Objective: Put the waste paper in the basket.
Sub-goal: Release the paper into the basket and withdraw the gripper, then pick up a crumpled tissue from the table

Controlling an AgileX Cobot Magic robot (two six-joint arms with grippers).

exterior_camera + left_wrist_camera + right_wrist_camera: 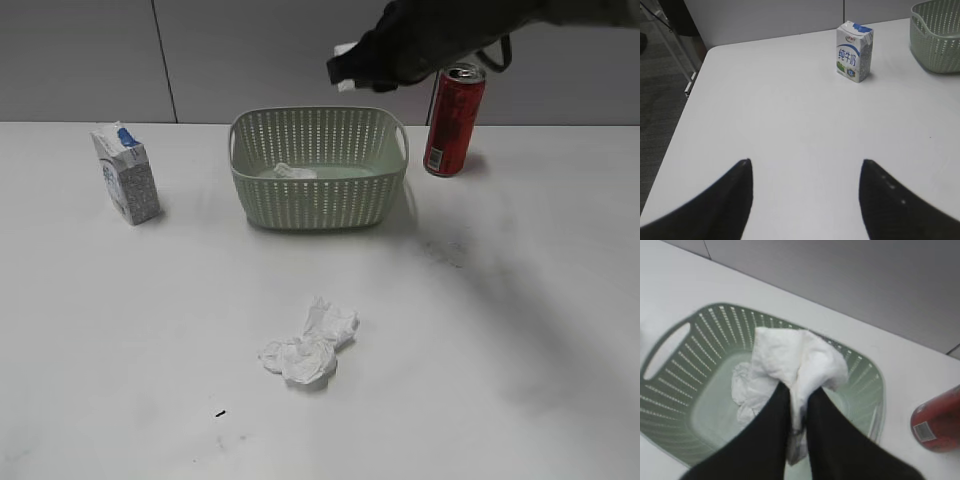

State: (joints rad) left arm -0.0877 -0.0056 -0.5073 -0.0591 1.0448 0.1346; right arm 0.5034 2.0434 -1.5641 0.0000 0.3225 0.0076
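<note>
The pale green basket (318, 200) stands at the table's back middle; one waste paper wad (293, 171) lies inside it. My right gripper (345, 68) hovers above the basket, opening to let go of a second white wad (797, 357); in the right wrist view the basket (670, 395) and the wad lying in it (747, 390) show below. A third crumpled wad (310, 345) lies on the table in front of the basket. My left gripper (805, 165) is open and empty over bare table at the left, with the basket's corner (935, 35) at the far right of its view.
A white-grey carton with a blue top (126, 174) stands left of the basket, also in the left wrist view (855, 51). A tall red can (454, 120) stands right of the basket, also in the right wrist view (937, 420). The table's left edge shows in the left wrist view.
</note>
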